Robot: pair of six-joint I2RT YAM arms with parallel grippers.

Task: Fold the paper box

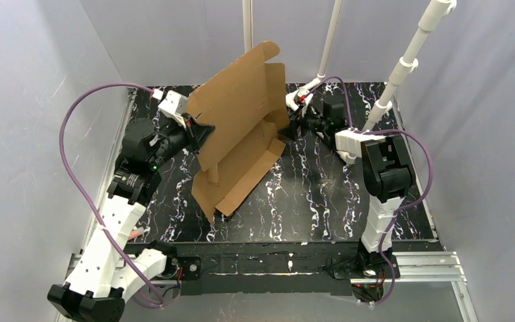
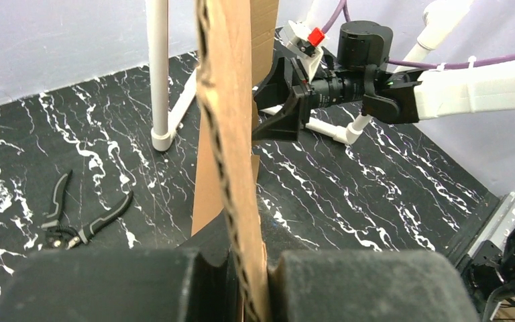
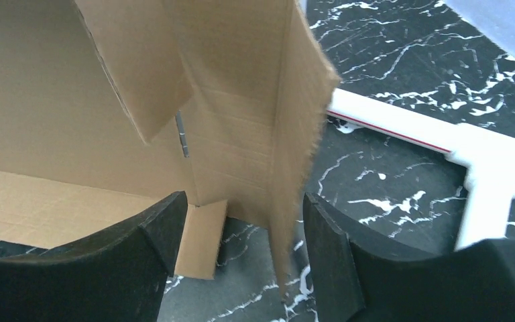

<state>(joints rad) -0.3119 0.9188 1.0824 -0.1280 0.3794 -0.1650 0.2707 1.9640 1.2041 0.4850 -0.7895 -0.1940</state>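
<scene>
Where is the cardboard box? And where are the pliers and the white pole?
paper box [image 1: 238, 121]: top view, on the middle of its big raised panel.
pliers [image 2: 105, 215]: left wrist view, on one black handle.
white pole [image 2: 159, 74]: left wrist view, on its upright shaft.

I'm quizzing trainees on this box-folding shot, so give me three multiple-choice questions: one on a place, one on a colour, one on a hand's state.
1. Where are the pliers? A on the table, apart from the paper box; B inside the box; C in a drawer.
2. The box's colour? A white; B brown; C blue.
3. The left hand is: A wide open; B shut on the box's edge; C holding the pliers.
Answers: A, they lie on bare tabletop; B, plain brown cardboard; B, its fingers pinch the upright panel.
</scene>
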